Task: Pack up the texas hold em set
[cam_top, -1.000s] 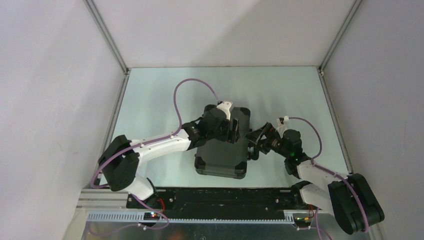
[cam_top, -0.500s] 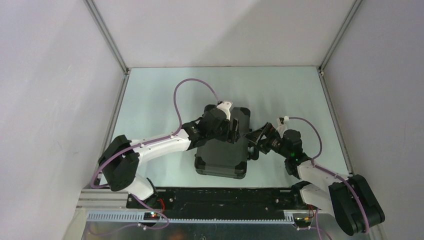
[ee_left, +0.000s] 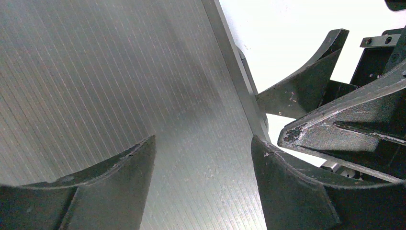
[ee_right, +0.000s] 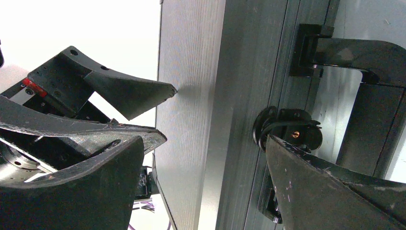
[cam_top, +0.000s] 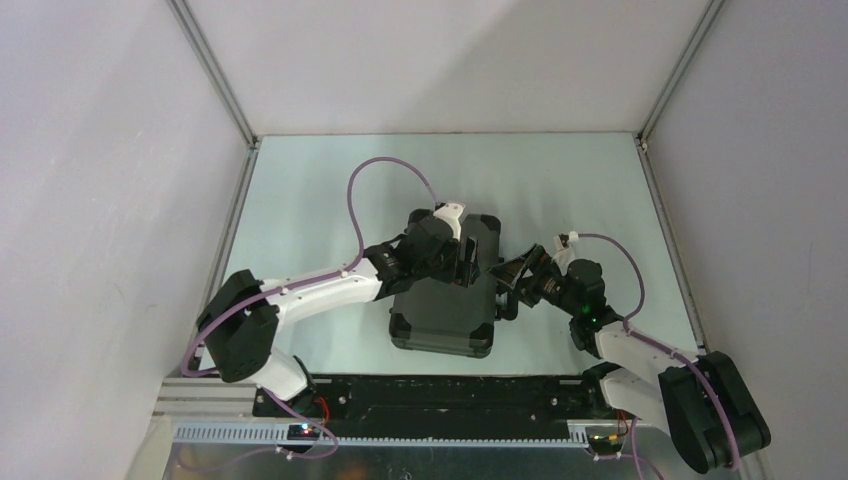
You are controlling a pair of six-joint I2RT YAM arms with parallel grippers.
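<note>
The black briefcase (cam_top: pixel 445 318) lies closed and flat on the table. Its ribbed lid fills the left wrist view (ee_left: pixel 95 72). My left gripper (cam_top: pixel 470 263) is open, with its fingertips down on the lid near the case's right edge (ee_left: pixel 203 139). My right gripper (cam_top: pixel 508 281) is open at the case's right side. In the right wrist view (ee_right: pixel 205 139) its jaws straddle the case's side wall (ee_right: pixel 191 72), with one finger by a round black latch (ee_right: pixel 287 134). The case's handle (ee_right: pixel 364 72) shows beyond it. Chips, card decks and discs are out of view.
The pale green table (cam_top: pixel 300 200) is walled by white panels on the left, back and right. A purple cable (cam_top: pixel 385 165) loops above the left arm. The arm bases and a black rail (cam_top: pixel 430 395) line the near edge.
The right arm has shifted very slightly. The case and the left arm have not moved.
</note>
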